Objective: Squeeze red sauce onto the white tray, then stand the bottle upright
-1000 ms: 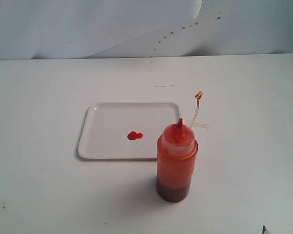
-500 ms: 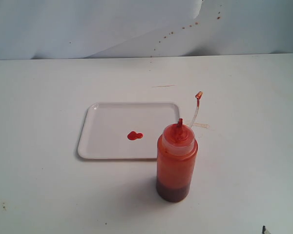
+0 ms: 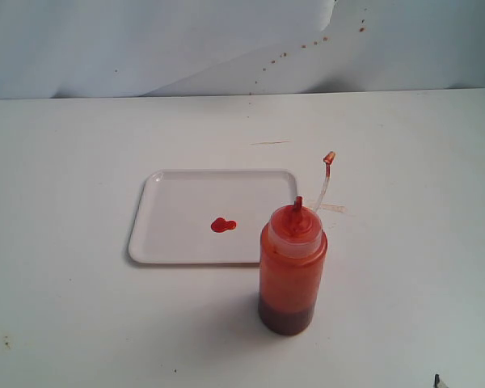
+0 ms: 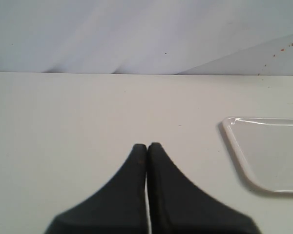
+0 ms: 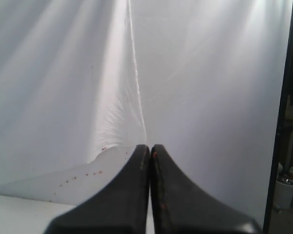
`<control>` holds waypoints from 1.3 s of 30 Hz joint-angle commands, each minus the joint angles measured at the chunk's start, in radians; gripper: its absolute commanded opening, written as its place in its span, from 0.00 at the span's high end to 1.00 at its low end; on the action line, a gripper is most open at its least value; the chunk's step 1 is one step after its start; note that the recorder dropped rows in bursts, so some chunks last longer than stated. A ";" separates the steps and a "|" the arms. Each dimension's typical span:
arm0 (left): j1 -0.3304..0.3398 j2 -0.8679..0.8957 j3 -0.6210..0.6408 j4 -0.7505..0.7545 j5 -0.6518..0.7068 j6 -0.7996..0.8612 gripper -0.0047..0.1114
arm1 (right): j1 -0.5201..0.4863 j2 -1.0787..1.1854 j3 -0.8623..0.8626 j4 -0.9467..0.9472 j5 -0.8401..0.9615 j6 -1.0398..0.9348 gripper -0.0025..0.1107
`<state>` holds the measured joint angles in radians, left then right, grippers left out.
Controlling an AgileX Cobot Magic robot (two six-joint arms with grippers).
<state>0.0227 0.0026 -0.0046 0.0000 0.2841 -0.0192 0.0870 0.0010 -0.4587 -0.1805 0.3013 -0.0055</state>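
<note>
The bottle (image 3: 293, 271) stands upright on the table just off the white tray's near right corner, its cap (image 3: 329, 158) sticking up on a clear tether. The white tray (image 3: 186, 198) lies flat, with a small blob of red sauce (image 3: 222, 225) near its middle. A corner of the white tray (image 4: 263, 151) shows in the left wrist view. My left gripper (image 4: 147, 146) is shut with nothing in it, well above the table short of the tray. My right gripper (image 5: 150, 147) is shut and empty, facing the white backdrop. Neither gripper touches the bottle.
A white backdrop sheet (image 3: 226, 48) with small reddish specks (image 3: 303, 46) hangs behind the table. A dark tip (image 3: 438, 381) pokes in at the exterior view's bottom right corner. A dark vertical post (image 5: 283, 112) stands at the edge of the right wrist view.
</note>
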 commanded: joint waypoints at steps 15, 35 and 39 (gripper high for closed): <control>0.000 -0.003 0.005 -0.013 -0.001 -0.003 0.96 | -0.007 -0.001 0.227 0.011 0.001 -0.008 0.98; 0.000 -0.003 0.005 -0.013 -0.001 -0.003 0.96 | -0.040 -0.001 0.459 0.180 -0.086 -0.008 0.98; 0.000 -0.003 0.005 -0.013 -0.001 -0.003 0.96 | -0.057 -0.001 0.459 0.180 -0.035 -0.008 0.98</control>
<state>0.0227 0.0026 -0.0046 0.0000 0.2841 -0.0192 0.0383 0.0045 -0.0046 -0.0092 0.2392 -0.0077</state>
